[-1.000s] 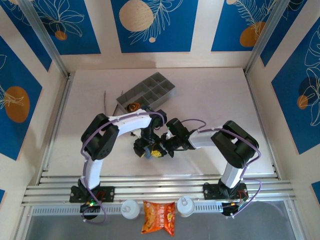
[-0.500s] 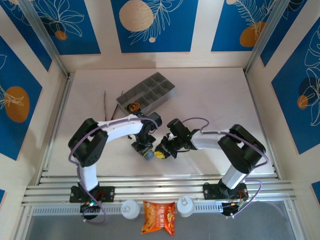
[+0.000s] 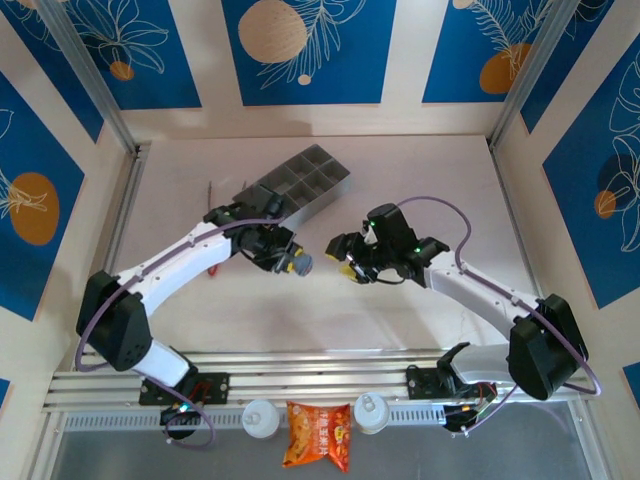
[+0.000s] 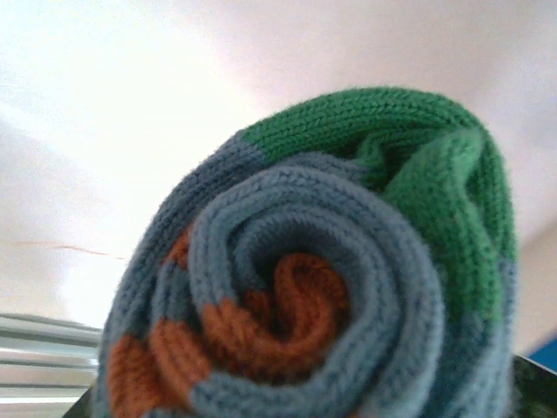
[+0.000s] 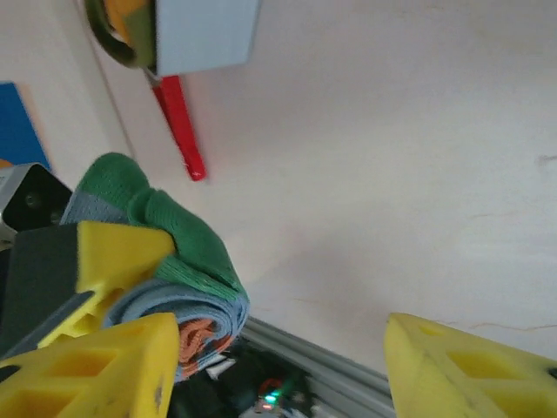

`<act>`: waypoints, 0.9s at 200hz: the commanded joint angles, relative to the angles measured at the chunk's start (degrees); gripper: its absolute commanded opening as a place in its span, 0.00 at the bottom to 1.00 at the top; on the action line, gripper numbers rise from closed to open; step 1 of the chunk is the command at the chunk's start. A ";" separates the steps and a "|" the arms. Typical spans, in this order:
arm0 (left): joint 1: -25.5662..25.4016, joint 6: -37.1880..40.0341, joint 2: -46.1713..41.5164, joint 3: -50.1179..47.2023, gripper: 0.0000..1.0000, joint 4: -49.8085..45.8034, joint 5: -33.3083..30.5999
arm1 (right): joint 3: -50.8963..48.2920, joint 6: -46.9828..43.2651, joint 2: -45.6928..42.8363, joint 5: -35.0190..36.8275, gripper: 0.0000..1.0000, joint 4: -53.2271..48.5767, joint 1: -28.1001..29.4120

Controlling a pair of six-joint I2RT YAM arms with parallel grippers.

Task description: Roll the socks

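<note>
Grey-blue sock: ribbed knit, wound into a tight spiral roll, with the orange cuff at the core and the green toe wrapped outside. It is clamped between the yellow pads of the left gripper, over the middle of the pale matte table, near the grey compartment tray. Right gripper: blocky yellow fingers spread wide, holding nothing, close beside the roll.

You have the left gripper over mid-table, just in front of the grey compartment tray, holding the grey-blue sock as a small roll at its tip. The right gripper faces it from the right, near but not touching. Both arms reach inward from the near edge. An orange snack bag lies between their bases.
</note>
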 commanded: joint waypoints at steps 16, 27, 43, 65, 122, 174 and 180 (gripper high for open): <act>5.16 -1.34 -2.21 2.31 0.00 14.50 3.08 | 0.12 13.38 -1.15 -4.54 0.68 15.96 -5.18; 5.86 -2.00 -3.03 0.79 0.00 21.73 2.36 | 0.77 18.29 -0.73 -4.04 0.69 17.26 -6.32; 6.10 -3.86 -4.76 -4.36 0.00 35.16 -0.34 | 1.03 26.73 -0.72 -0.54 0.72 19.20 -6.79; 5.96 -4.99 -5.82 -11.44 0.00 52.11 -4.15 | 1.77 37.31 1.24 2.78 0.82 23.37 -6.10; 5.81 -2.62 -4.46 -16.15 0.00 66.70 -4.59 | 15.09 44.17 12.58 0.49 0.87 23.65 -4.76; 5.80 -2.58 -3.77 -17.98 0.00 69.11 -3.78 | 20.43 48.74 19.45 -1.71 0.84 28.18 -4.01; 5.80 -2.61 -3.64 -18.17 0.00 69.45 -3.85 | 21.53 48.31 19.88 -2.65 0.83 26.99 -3.99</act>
